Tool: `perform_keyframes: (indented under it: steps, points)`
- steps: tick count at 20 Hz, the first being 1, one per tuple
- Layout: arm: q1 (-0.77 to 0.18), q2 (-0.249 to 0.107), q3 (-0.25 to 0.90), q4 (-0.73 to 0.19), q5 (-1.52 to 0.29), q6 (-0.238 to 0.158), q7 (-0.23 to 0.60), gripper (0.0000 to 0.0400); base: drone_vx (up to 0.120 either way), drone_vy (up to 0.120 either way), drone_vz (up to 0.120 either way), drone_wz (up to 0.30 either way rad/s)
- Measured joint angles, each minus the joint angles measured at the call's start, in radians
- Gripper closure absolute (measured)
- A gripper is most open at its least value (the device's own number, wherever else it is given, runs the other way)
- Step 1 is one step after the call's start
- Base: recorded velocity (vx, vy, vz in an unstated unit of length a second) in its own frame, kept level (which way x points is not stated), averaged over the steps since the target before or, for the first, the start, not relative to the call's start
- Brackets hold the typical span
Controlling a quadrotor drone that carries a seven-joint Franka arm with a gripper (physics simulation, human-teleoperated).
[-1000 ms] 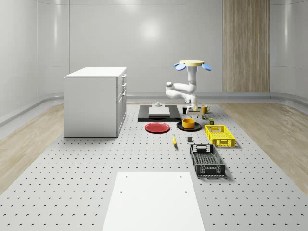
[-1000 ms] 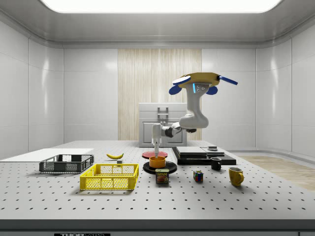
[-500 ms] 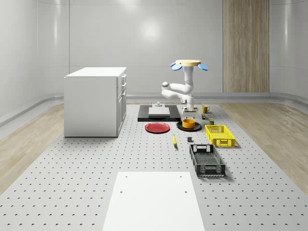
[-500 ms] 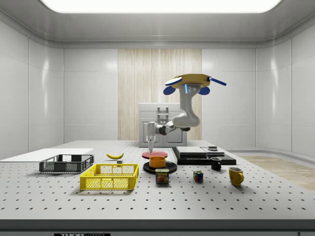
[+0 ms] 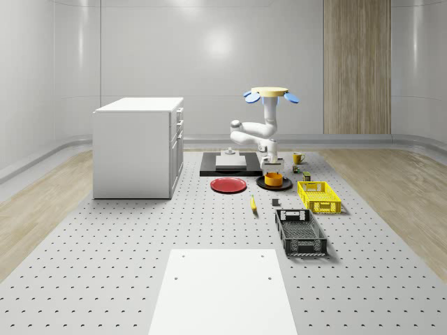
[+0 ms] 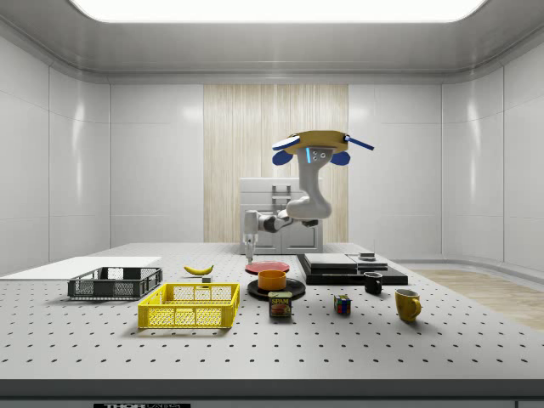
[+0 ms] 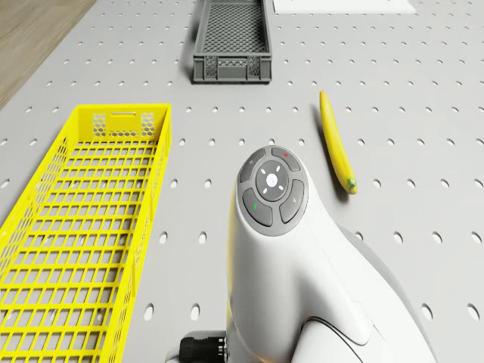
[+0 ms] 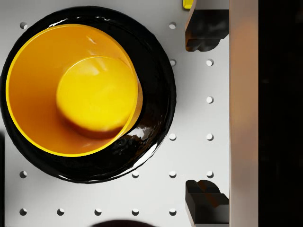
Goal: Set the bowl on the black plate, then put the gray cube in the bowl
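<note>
Perforated table, bowl left on black plate, drone shifted away.

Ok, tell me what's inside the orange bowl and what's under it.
The bowl is empty: its bare orange bottom shows, no gray cube. It sits on the black plate, whose rim rings it; the plate's middle is covered.

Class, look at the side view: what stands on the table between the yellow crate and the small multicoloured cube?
In the side view, a Spam can stands between the yellow crate and the multicoloured cube, in front of the bowl.
</note>
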Motion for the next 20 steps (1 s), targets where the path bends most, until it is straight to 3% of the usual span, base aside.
perform_keyframes:
  steps: [9, 12, 17, 20]
  points:
    - [0.0, 0.001, 0.0, 0.0, 0.0, -0.001, 0.0, 0.0, 0.12, 0.0, -0.093, 0.0]
    - [0.0, 0.001, 0.0, 0.0, 0.0, -0.001, 0.0, 0.0, 0.12, 0.0, 0.0, 0.0]
    - [0.0, 0.001, 0.0, 0.0, 0.0, -0.001, 0.0, 0.0, 0.12, 0.0, -0.112, 0.0]
    - [0.0, 0.001, 0.0, 0.0, 0.0, -0.001, 0.0, 0.0, 0.12, 0.0, 0.0, 0.0]
